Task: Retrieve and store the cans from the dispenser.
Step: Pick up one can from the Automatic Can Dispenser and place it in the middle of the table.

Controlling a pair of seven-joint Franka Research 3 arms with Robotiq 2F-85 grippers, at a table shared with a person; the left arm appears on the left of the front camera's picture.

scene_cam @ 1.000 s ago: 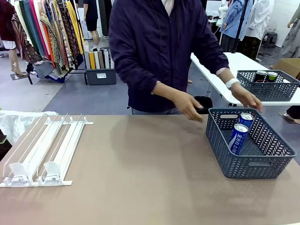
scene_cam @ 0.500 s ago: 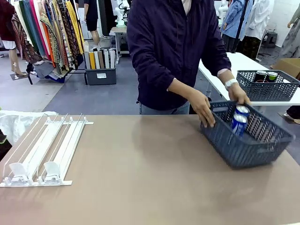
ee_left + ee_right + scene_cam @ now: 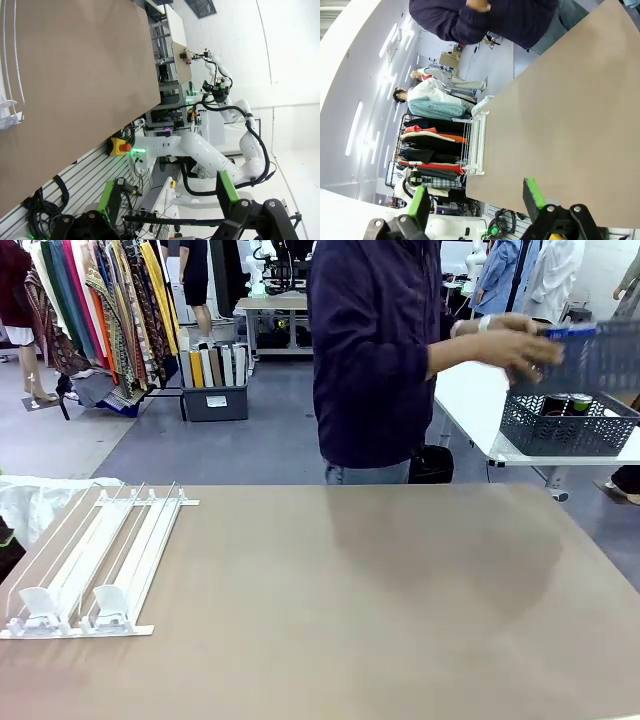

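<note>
My left gripper (image 3: 165, 200) and right gripper (image 3: 475, 197) hang with fingers apart, holding nothing. The dispenser (image 3: 95, 555) lies bare at the table's left; the person (image 3: 380, 350) carries the basket (image 3: 600, 352) off. Best I keep clear and wait.

Layout, item by item.

- Dispenser (image 3: 95, 560): flat on the surface (image 3: 350, 620), at its left end, lanes running from near edge to far edge. In the right wrist view it (image 3: 475, 142) sits beyond the fingers (image 3: 532, 192), above the gap between them, at the surface's far edge. In the left wrist view its rails (image 3: 10, 60) lie far above and left of the fingers (image 3: 227, 187).
- Basket (image 3: 590, 355): in the air in the person's hand (image 3: 520, 340), beyond the far right corner of the surface.
- Second basket (image 3: 565, 425): directly below the first, on a separate table (image 3: 470, 405) behind the surface; cans (image 3: 567, 402) stand in it.
</note>
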